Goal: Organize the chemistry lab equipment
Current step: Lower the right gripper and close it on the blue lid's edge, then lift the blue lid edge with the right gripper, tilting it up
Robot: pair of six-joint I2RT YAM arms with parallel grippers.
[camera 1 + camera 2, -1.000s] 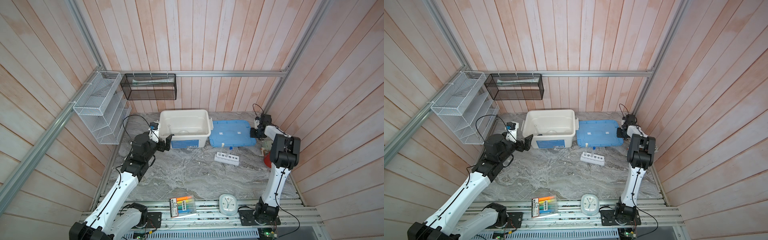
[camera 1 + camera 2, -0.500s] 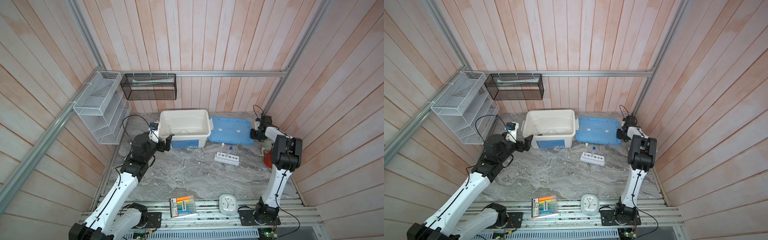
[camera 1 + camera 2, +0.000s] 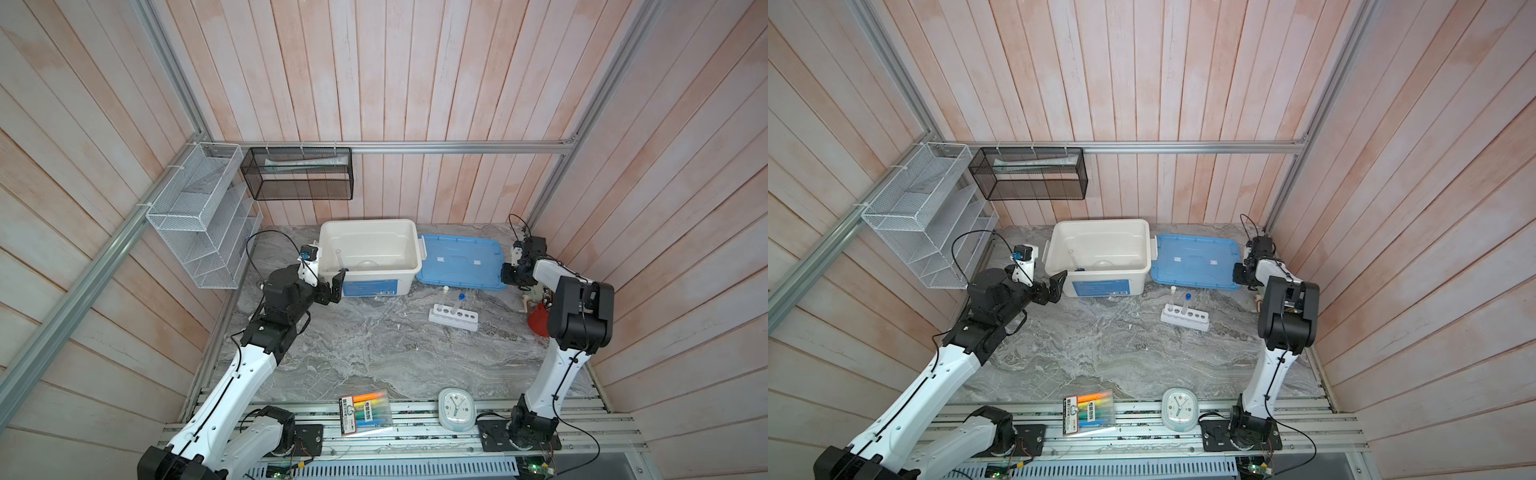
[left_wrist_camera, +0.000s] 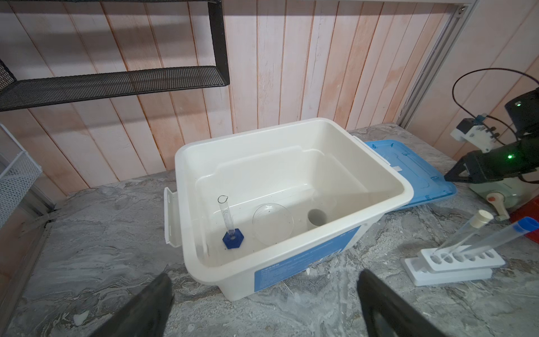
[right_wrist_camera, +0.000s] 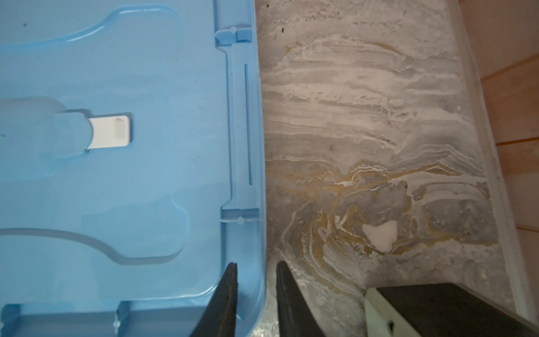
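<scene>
The white bin (image 3: pixel 368 224) (image 4: pixel 291 124) holds the blue-based cylinder (image 4: pixel 230 230), upright, the clear round dish (image 4: pixel 272 223) and a small round vessel (image 4: pixel 317 217). To its right, the white rack (image 3: pixel 454 320) (image 4: pixel 455 262) carries the white-capped tube (image 3: pixel 445 291) and the blue-capped tube (image 3: pixel 460 297). My left gripper (image 3: pixel 336 286) (image 4: pixel 264 277) hangs wide open and empty before the bin's front left corner. My right gripper (image 3: pixel 508 274) (image 5: pixel 257 264) straddles the right rim of the blue lid (image 3: pixel 457 257) (image 5: pixel 116 175), jaws slightly apart, with gaps showing on both sides.
A red cup (image 3: pixel 539 320) and a white crank device (image 4: pixel 495 192) stand behind my right arm by the wall. A clock (image 3: pixel 456 409) and a marker pack (image 3: pixel 365 411) lie at the front edge. A wire rack (image 3: pixel 199 216) and black mesh shelf (image 3: pixel 297 174) hang on the walls.
The blue lid slid back and left against the bin with my right gripper on its rim. The right jaws then parted from the rim. My left arm stayed still.
</scene>
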